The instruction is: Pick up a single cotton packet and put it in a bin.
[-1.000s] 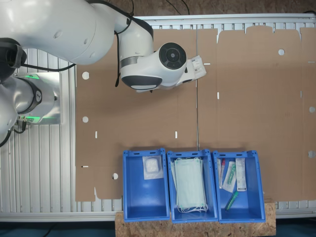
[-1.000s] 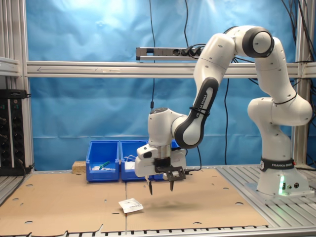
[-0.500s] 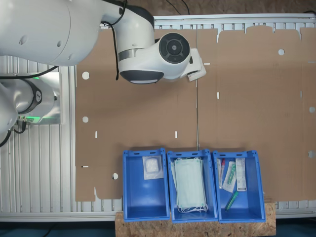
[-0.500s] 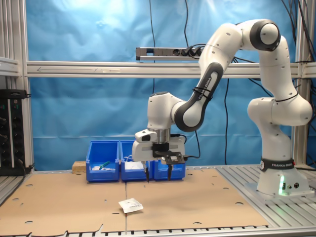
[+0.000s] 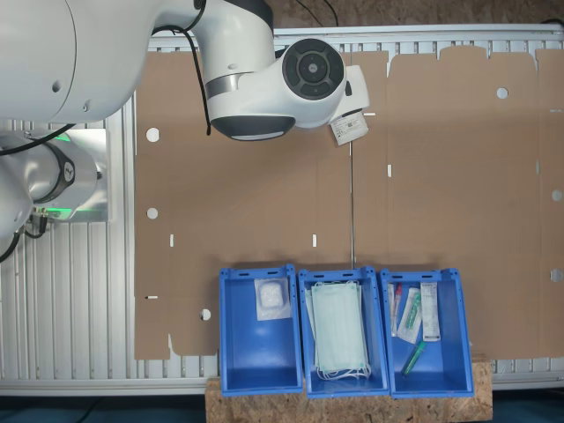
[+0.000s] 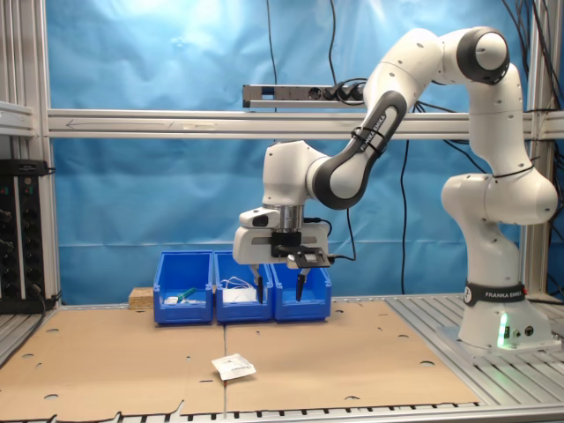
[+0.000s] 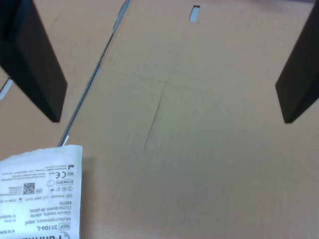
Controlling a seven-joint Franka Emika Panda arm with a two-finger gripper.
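The cotton packet (image 6: pixel 233 366), flat and white with dark print, lies on the cardboard sheet (image 6: pixel 352 361) near its front edge. In the first exterior view the packet (image 5: pixel 351 129) peeks out from beside the arm's white hand (image 5: pixel 313 70). My gripper (image 6: pixel 278 289) hangs well above the cardboard, open, nothing between its black fingers (image 6: pixel 258 291). It is higher than the packet and a little toward the second exterior view's right of it. In the wrist view the packet (image 7: pixel 40 196) sits at the picture's edge, outside the gap between the two dark fingers (image 7: pixel 35 59).
Three blue bins stand in a row at the cardboard's far side. One bin (image 5: pixel 256 366) holds a plain white pad, the middle bin (image 5: pixel 302 352) pale green masks, the third bin (image 5: pixel 443 366) several small packaged items. Metal frame rails border the table.
The gripper has risen well above the cardboard and stayed open. The packet has not moved.
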